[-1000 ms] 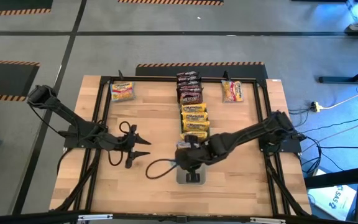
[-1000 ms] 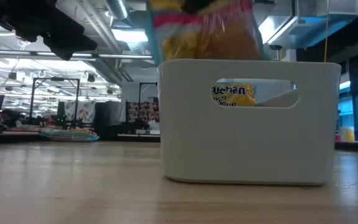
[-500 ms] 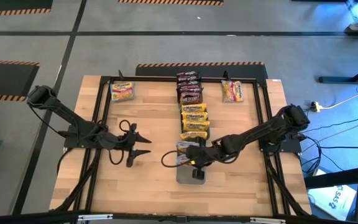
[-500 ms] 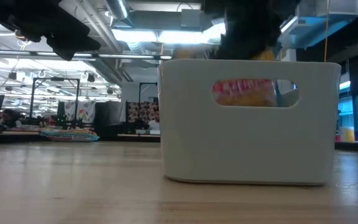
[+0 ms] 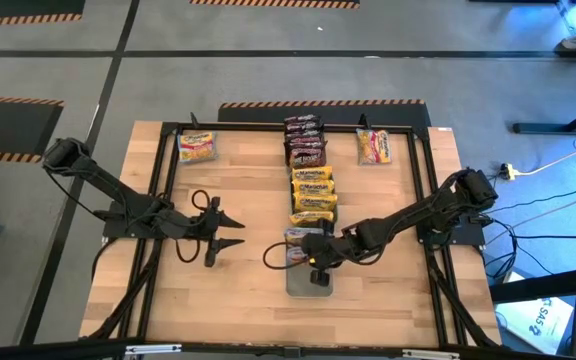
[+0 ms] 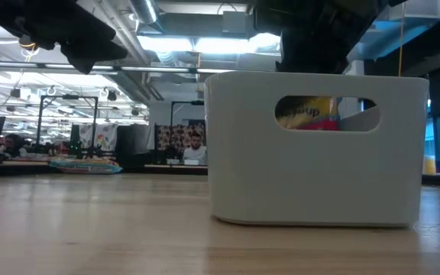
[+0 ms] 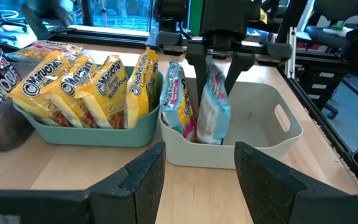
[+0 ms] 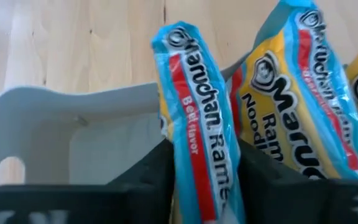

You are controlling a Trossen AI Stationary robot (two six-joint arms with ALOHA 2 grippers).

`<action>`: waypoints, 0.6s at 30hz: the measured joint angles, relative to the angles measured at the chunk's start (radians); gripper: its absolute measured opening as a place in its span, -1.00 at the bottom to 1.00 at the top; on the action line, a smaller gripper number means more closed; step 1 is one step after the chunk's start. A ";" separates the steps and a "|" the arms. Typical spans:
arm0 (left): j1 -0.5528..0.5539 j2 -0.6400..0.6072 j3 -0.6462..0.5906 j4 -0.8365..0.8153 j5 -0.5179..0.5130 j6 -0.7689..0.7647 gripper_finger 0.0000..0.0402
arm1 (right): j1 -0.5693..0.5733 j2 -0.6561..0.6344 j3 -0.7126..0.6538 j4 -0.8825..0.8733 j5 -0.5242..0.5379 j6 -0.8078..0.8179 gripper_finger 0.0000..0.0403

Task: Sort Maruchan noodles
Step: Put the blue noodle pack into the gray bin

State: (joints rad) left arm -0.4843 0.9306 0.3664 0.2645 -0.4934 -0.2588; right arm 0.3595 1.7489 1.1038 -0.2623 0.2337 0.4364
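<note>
A pale tray (image 5: 308, 287) stands near the table's front middle, also in the left wrist view (image 7: 284, 130). My right gripper (image 5: 313, 262) reaches down into it, fingers either side of a blue, red and yellow Maruchan packet (image 7: 215, 109) standing on edge. A second such packet (image 7: 176, 99) leans against the tray's wall next to the teal tray. Behind it the teal tray (image 7: 86, 127) holds several yellow packets (image 5: 313, 192). My left gripper (image 5: 236, 235) hovers open left of the trays, pointing at them, with nothing between its fingers. My right gripper comes from above, slanting down, one finger (image 8: 151, 171) on each flat side of the packet's upper part (image 8: 194, 124). The packet stands upright, its lower end down in the tray. Whether the fingers still touch it I cannot tell.
Dark packets (image 5: 305, 140) stand in a tray at the far end of the middle row. Two loose packets lie at the back left (image 5: 197, 147) and back right (image 5: 373, 147). A black frame (image 5: 168, 130) rings the tabletop. Bare wood lies on the near left.
My right gripper has sunk, carrying the packet from above the pale tray down into it. In the low view the packet now shows through the tray's handle slot, and the tray has shifted a little sideways.
</note>
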 joint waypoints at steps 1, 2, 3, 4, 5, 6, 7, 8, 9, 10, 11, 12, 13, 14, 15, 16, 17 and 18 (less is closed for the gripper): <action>0.000 0.000 0.000 0.002 0.000 0.000 -0.07 | 0.000 0.000 0.000 0.000 0.002 -0.003 -0.36; 0.000 0.000 0.000 0.003 0.000 0.000 -0.07 | 0.000 0.000 0.000 -0.001 0.002 -0.005 -0.31; 0.000 0.000 0.000 0.003 0.000 0.000 -0.07 | 0.000 0.000 0.000 -0.001 0.002 -0.011 -0.25; 0.000 0.000 0.000 0.005 0.000 0.000 -0.07 | 0.000 0.000 0.002 -0.004 0.001 -0.018 -0.20; 0.000 0.000 0.000 0.007 0.000 0.000 -0.07 | 0.000 0.000 0.010 -0.018 -0.006 -0.021 -0.16; 0.000 0.000 0.000 0.009 0.000 0.000 -0.07 | 0.000 0.000 0.022 -0.039 -0.021 -0.024 -0.12; 0.000 0.000 0.000 0.009 0.000 0.000 -0.07 | 0.000 0.000 0.041 -0.065 -0.035 -0.025 -0.09; 0.000 0.000 0.000 0.009 0.001 0.000 -0.07 | 0.000 0.000 0.062 -0.096 -0.049 -0.026 -0.06; 0.000 0.000 0.000 0.010 0.001 0.000 -0.07 | 0.000 0.000 0.085 -0.131 -0.054 -0.026 -0.04; 0.000 0.000 0.000 0.011 0.001 0.000 -0.07 | 0.000 -0.001 0.108 -0.167 -0.054 -0.026 -0.02; 0.000 0.000 0.000 0.013 0.001 0.000 -0.07 | 0.000 -0.002 0.128 -0.200 -0.055 -0.026 -0.01; 0.000 0.000 0.000 0.014 0.001 0.000 -0.07 | 0.000 -0.002 0.148 -0.232 -0.055 -0.027 -0.01; 0.000 0.000 0.000 0.014 0.001 0.000 -0.07 | 0.000 -0.002 0.167 -0.261 -0.054 -0.028 -0.01; 0.000 0.000 0.000 0.014 0.001 0.000 -0.07 | 0.000 -0.004 0.183 -0.287 -0.054 -0.031 -0.01; 0.000 0.000 0.000 0.014 0.001 0.000 -0.07 | 0.000 -0.011 0.192 -0.304 -0.052 -0.043 -0.01; 0.000 0.000 0.000 0.014 0.001 0.000 -0.07 | 0.000 -0.019 0.198 -0.312 -0.047 -0.054 -0.02; 0.000 0.000 0.000 0.014 0.001 0.000 -0.07 | 0.000 -0.033 0.198 -0.316 -0.034 -0.070 -0.03; 0.000 0.000 0.000 0.014 0.001 0.000 -0.07 | 0.000 -0.051 0.191 -0.322 -0.016 -0.076 -0.04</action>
State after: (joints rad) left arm -0.4847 0.9306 0.3664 0.2783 -0.4923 -0.2592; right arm 0.3595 1.6982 1.2952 -0.5842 0.2177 0.3602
